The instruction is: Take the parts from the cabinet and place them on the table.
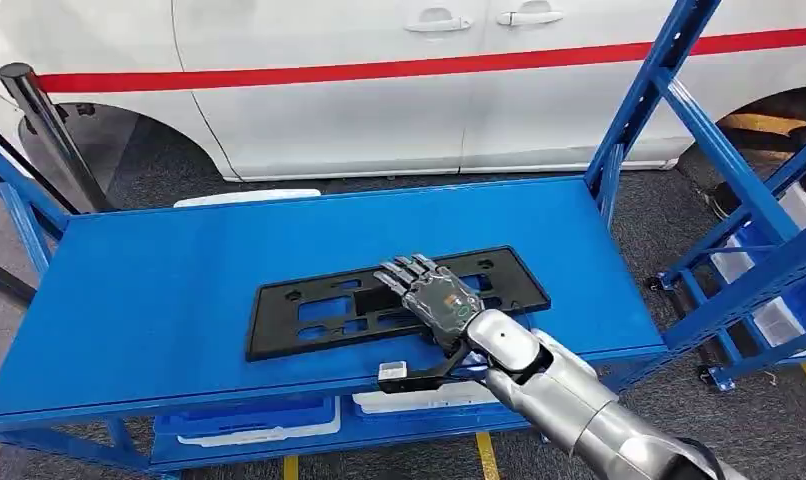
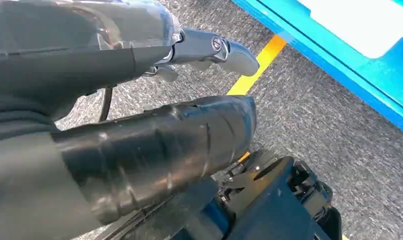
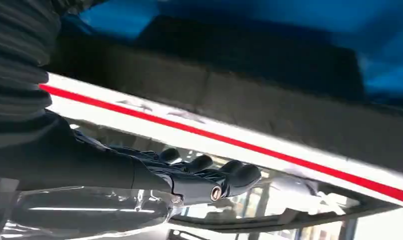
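Observation:
A flat black plastic part (image 1: 319, 310) with several cut-outs lies on the blue table (image 1: 159, 270), near its front edge. My right hand (image 1: 434, 297) lies over the part's right half with its fingers stretched out flat and gripping nothing. I cannot tell whether the palm touches the part. The right wrist view shows the same hand (image 3: 199, 175) with straight fingers, and the dark part (image 3: 249, 55) against the blue top. My left hand (image 2: 139, 140) hangs beside my body over the grey floor, thumb and fingers apart and holding nothing.
A white car (image 1: 379, 80) with a red stripe stands close behind the table. A blue rack (image 1: 739, 230) rises at the right, with white bins low down. Blue and white trays (image 1: 249, 420) sit under the table. A yellow line (image 2: 254, 70) marks the floor.

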